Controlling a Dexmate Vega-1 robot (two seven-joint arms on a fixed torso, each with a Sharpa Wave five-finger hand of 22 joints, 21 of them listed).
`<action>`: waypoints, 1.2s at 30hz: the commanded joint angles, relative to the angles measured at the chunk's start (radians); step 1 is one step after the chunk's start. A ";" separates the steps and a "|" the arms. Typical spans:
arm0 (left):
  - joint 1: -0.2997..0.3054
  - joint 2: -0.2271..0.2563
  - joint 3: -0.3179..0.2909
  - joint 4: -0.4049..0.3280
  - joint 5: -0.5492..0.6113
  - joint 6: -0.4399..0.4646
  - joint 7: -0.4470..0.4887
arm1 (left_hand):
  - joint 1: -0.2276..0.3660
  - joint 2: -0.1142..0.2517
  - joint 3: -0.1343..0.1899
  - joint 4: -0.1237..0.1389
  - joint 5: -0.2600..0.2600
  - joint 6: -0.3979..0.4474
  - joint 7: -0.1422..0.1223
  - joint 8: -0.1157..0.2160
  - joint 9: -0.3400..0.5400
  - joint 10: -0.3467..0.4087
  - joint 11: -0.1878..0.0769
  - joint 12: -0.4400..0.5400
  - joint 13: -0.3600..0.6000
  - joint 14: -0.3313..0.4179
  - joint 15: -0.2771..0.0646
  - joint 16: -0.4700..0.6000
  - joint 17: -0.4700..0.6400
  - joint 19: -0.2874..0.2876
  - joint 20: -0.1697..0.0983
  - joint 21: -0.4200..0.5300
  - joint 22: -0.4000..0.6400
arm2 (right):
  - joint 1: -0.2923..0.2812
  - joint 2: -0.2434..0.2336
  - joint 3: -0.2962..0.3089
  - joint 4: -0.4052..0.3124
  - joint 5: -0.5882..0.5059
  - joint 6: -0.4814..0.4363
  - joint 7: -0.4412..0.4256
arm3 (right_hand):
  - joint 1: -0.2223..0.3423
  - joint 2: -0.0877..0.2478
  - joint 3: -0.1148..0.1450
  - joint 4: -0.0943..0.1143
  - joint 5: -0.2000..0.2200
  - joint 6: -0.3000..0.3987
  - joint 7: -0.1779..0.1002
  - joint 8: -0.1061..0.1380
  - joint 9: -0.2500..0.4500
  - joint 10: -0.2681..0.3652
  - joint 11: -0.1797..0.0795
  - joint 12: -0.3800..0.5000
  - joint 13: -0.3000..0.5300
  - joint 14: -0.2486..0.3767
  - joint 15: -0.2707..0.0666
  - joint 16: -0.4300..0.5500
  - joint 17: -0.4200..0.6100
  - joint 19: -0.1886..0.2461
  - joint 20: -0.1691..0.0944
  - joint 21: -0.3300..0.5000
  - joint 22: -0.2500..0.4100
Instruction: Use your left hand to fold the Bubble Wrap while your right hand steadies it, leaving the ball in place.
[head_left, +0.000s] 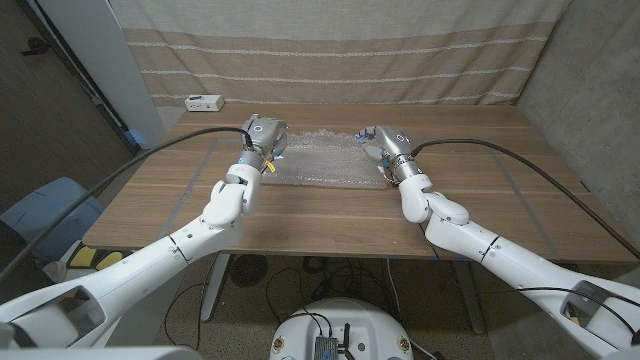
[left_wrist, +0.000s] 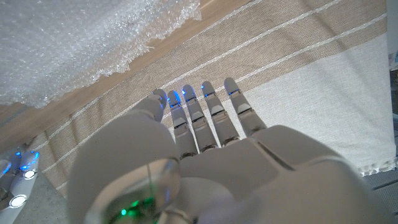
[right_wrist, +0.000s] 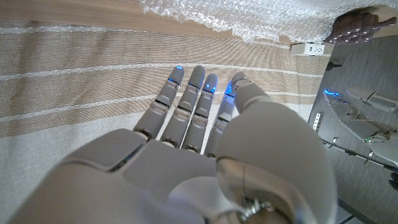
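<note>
Your left hand (head_left: 263, 134) is hovering toward the far left part of the wooden bench (head_left: 330, 215), just at the left end of the clear, crinkly sheet of bubble wrap (head_left: 322, 160). In the left wrist view its pale grey fingers (left_wrist: 211, 115) are reaching out straight and slightly apart, grasping nothing, with the bubble wrap (left_wrist: 74, 43) lying beyond the fingertips rather than under them.

The bubble wrap is lying spread on the bench near the middle of the far edge, stretching between your two hands. Its edges are looking ragged and a little rumpled.

Your right hand (head_left: 385, 145) is sitting at the right end of the sheet, over its corner; whether it is pressing on the wrap you cannot tell from the head view. In the right wrist view its fingers (right_wrist: 186, 106) are extended and loosely side by side, released, holding nothing, and the bubble wrap (right_wrist: 261, 18) is showing past them.

On the far left corner of the bench, a white power strip (head_left: 203, 101) is resting against the beige striped curtain (head_left: 340, 50).
</note>
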 joint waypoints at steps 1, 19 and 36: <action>0.151 0.059 -0.105 -0.149 -0.107 -0.028 0.012 | -0.011 0.001 0.011 0.002 0.007 0.005 0.001 -0.001 0.001 0.013 0.006 0.007 0.005 0.017 -0.044 0.002 0.003 0.011 0.004 0.007 0.001 | -0.083 -0.014 0.012 -0.117 -0.035 0.006 0.053 | 0.001 0.009 0.006 0.006 0.001 0.009 -0.001 0.002 0.002 0.004 0.002 0.009 0.006 0.011 -0.093 0.000 0.003 0.008 0.003 0.006 0.005; 0.268 0.104 -0.185 -0.209 -0.244 -0.058 0.020 | -0.012 0.005 0.042 -0.005 0.010 0.025 0.022 -0.007 0.001 0.035 0.014 0.009 0.004 0.039 -0.039 -0.004 0.000 0.030 0.021 0.019 0.001 | -0.130 0.016 0.006 -0.118 -0.024 0.044 0.099 | -0.015 0.018 0.009 0.017 -0.001 0.016 0.006 -0.001 0.002 0.007 0.010 0.009 0.009 0.017 -0.084 -0.002 0.006 0.010 0.006 0.012 0.006; 0.280 0.124 -0.197 -0.186 -0.371 -0.122 0.012 | -0.024 0.007 0.102 -0.006 0.034 0.070 0.074 -0.013 -0.001 0.093 0.072 0.014 -0.009 0.089 -0.004 -0.006 -0.001 0.061 0.038 0.039 0.001 | -0.123 0.026 -0.017 -0.091 -0.004 0.048 0.186 | -0.062 0.031 0.018 0.050 0.000 -0.025 0.010 -0.029 0.001 0.008 0.028 -0.001 0.004 0.011 -0.062 -0.019 0.004 -0.002 0.015 0.017 0.008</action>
